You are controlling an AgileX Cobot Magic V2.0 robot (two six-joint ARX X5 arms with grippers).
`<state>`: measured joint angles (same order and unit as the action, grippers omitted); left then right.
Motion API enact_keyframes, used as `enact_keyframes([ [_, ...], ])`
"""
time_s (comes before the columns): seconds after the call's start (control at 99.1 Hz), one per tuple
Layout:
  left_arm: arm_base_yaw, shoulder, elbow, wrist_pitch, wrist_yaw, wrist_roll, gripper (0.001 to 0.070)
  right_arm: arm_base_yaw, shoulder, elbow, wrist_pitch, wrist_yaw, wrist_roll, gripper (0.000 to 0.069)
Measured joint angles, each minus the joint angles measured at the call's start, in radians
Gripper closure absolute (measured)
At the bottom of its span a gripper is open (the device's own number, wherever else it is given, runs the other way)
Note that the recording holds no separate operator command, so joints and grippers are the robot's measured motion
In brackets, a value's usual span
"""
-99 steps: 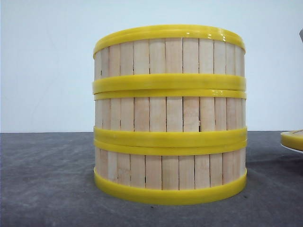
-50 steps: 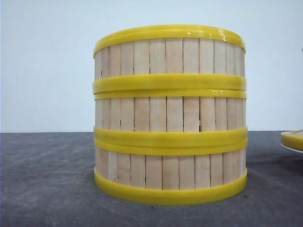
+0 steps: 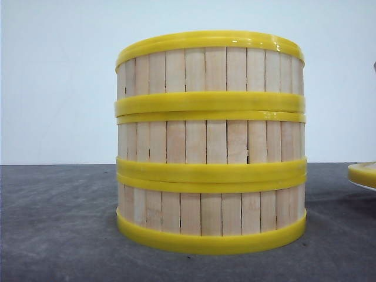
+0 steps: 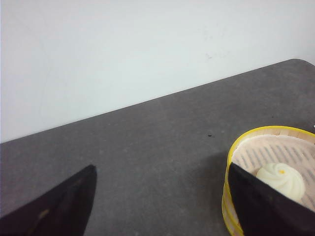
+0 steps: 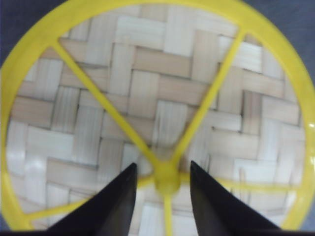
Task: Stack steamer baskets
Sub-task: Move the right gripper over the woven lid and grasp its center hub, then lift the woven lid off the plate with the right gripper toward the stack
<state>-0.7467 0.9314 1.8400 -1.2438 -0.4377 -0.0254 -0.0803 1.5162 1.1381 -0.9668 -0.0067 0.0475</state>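
Your stacked baskets (image 3: pixel 210 141) fill the front view. The lid (image 5: pixel 157 113) is blurred under your right end effector (image 5: pixel 160 189), spread around its hub; left end effector (image 4: pixel 162 201) spread.

The steamer baskets (image 3: pixel 210 141) show pale vertical wooden slats, beige with a faint pink cast, banded by glossy yellow rings at every rim. They sit on a dark grey table (image 3: pixel 59 223) with a fine speckled grain, against a plain white wall (image 3: pixel 59 82). A white bun (image 4: pixel 281 180) with a small orange dot lies on cream slatted flooring. The lid (image 5: pixel 157 113) is a pale herringbone weave crossed by yellow spokes inside a yellow rim. The gripper fingers (image 5: pixel 113 206) are black.
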Motion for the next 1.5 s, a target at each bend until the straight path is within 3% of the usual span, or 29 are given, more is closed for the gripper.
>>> enact_keyframes([
  [0.262, 0.000, 0.000, 0.000, 0.000, 0.000, 0.000, 0.0204, -0.001, 0.026, 0.017, -0.005, -0.008, 0.000, 0.0490],
  [0.444, 0.000, 0.000, 0.000, 0.000, 0.000, 0.000, 0.0204, -0.005, 0.027, 0.022, -0.013, -0.013, 0.000, 0.0622],
  [0.948, 0.000, 0.000, 0.000, 0.000, 0.003, 0.000, 0.0204, -0.003, 0.026, 0.074, -0.101, -0.090, 0.000, 0.0635],
  [1.301, 0.000, 0.000, 0.000, 0.000, 0.017, 0.000, 0.0204, 0.035, -0.009, 0.404, -0.272, -0.090, 0.001, 0.0636],
  [1.503, 0.000, 0.000, 0.000, 0.000, 0.018, 0.000, 0.0204, 0.045, -0.009, 0.443, -0.359, -0.076, 0.000, 0.0636],
])
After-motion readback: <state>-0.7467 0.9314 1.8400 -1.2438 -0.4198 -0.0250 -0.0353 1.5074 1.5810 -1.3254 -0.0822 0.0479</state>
